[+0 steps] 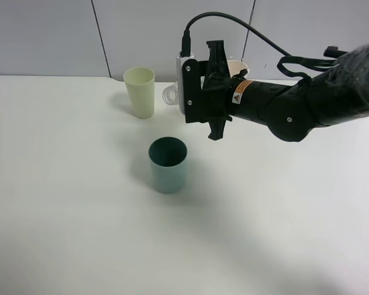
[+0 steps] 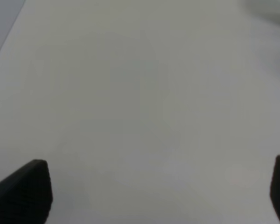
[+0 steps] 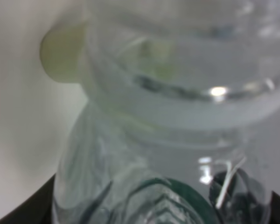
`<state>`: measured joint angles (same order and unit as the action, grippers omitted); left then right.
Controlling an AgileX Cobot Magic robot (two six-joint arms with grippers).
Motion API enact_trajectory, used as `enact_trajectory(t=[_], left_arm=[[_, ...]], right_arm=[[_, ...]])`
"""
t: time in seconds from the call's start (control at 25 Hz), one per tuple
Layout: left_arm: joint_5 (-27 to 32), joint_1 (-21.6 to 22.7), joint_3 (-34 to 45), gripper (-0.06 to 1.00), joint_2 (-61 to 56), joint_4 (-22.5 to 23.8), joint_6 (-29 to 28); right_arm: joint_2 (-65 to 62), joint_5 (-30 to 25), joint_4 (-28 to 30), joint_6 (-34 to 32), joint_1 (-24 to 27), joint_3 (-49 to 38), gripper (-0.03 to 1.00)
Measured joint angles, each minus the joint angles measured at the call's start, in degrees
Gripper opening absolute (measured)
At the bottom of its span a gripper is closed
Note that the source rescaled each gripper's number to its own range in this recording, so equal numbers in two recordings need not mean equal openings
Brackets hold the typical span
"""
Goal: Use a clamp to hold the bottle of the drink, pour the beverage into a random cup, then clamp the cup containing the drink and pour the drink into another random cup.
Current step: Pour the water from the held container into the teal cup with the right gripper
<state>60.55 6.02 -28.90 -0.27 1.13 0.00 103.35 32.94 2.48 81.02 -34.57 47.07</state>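
My right gripper (image 1: 197, 93) reaches in from the right and is shut on a clear plastic bottle (image 1: 170, 95), held above the table and tipped sideways. Only the bottle's neck shows, pointing at the pale yellow cup (image 1: 139, 91). In the right wrist view the bottle (image 3: 177, 93) fills the frame, with the yellow cup (image 3: 60, 56) behind it. A teal cup (image 1: 168, 164) stands upright below and in front of the gripper. A beige cup (image 1: 238, 65) sits mostly hidden behind the right arm. My left gripper (image 2: 161, 191) is open over bare table, with nothing between its fingers (image 2: 25, 191).
The white table (image 1: 61, 215) runs back to a grey panelled wall (image 1: 49, 37). The right arm's black body (image 1: 313, 98) and its cable (image 1: 258, 34) cross the back right of the table. The left arm is out of the exterior high view.
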Motion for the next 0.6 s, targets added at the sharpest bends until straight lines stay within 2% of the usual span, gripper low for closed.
enact_trajectory(t=[0.28,0.6], left_arm=[[0.0,0.0,0.0,0.81,0.0,0.0,0.0],[0.0,0.0,0.0,0.81,0.0,0.0,0.0]], right_arm=[[0.0,0.04,0.32,4.65,0.0,0.0,0.0],[0.0,0.04,1.62,6.77,0.0,0.0,0.0]])
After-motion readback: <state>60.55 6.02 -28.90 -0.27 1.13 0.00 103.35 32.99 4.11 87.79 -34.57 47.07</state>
